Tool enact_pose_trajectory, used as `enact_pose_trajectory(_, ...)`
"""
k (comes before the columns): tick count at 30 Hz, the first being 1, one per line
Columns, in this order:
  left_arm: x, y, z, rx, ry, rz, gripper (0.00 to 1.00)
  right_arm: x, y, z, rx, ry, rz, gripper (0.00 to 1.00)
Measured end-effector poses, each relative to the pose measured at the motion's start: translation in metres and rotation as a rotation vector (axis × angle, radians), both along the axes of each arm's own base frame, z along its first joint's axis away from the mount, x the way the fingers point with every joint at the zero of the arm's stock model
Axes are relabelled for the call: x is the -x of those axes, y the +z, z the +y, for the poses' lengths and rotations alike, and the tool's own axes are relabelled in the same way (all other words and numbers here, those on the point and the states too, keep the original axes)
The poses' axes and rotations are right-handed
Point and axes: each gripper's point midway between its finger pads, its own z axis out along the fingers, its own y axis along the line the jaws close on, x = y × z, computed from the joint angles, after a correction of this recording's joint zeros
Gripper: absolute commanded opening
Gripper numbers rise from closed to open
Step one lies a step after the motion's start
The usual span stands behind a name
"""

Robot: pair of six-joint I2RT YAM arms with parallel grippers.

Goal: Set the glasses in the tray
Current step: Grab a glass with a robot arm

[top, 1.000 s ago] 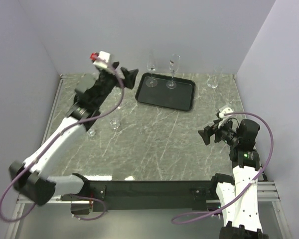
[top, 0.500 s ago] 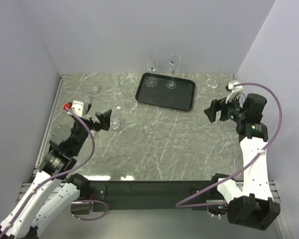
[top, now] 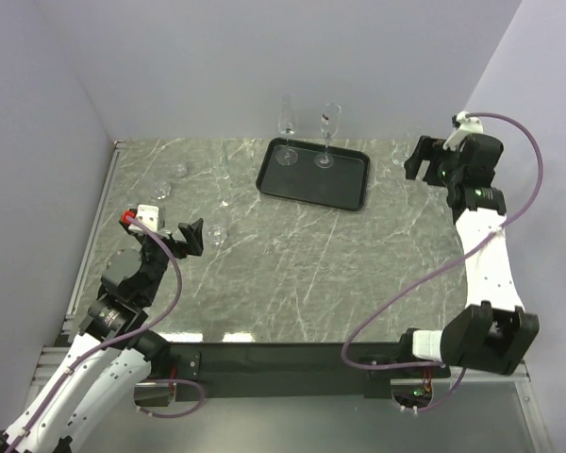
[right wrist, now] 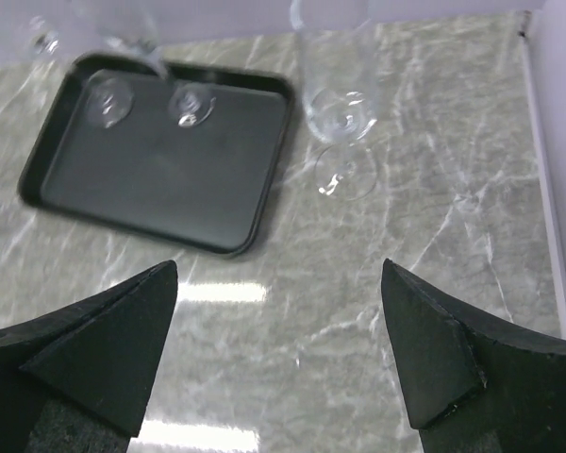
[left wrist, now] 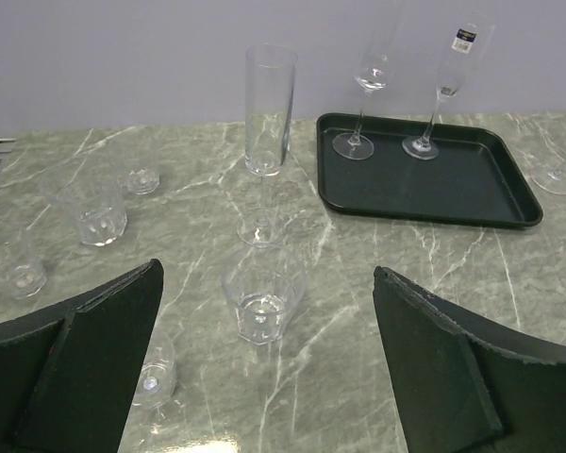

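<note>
R fingers [top: 423, 160], apart, swung fwd; wine glass [right wrist: 341, 111] just ahead, beside tray [right wrist: 160, 184], pick likely next. L fingers [top: 187, 234], apart, pulled back.

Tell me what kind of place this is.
Probably a robot test booth: plain walls around a marble-look table, two robot arms bolted at its edge, glasses and a tray set out.

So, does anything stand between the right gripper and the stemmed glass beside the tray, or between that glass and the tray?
Nothing visible does. The stemmed glass stands ahead of the open right gripper with nothing between them, and only bare marble tabletop separates it from the tray.
</note>
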Motion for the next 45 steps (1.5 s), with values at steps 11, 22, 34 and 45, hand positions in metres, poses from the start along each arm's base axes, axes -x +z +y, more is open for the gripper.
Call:
enact_pose_trajectory(11,0.0,-0.002,0.006,-0.004,0.031,0.0,0.99,-0.071,-0.016,-0.01,-0.025,-0.164,0.055,0.94)
enact_pose_trajectory(22,-0.001,-0.003,0.009,-0.012,0.045,0.0,0.99,-0.133,-0.02,-0.011,-0.002,-0.231,0.056,0.93)
enact_pose_trajectory(34,-0.002,-0.004,0.011,-0.02,0.05,-0.001,1.0,-0.159,-0.042,-0.02,0.036,-0.289,0.097,0.84)
enact_pose_trajectory(45,-0.004,-0.009,0.011,-0.028,0.054,0.008,0.99,-0.164,-0.053,-0.028,0.067,-0.326,0.118,0.73)
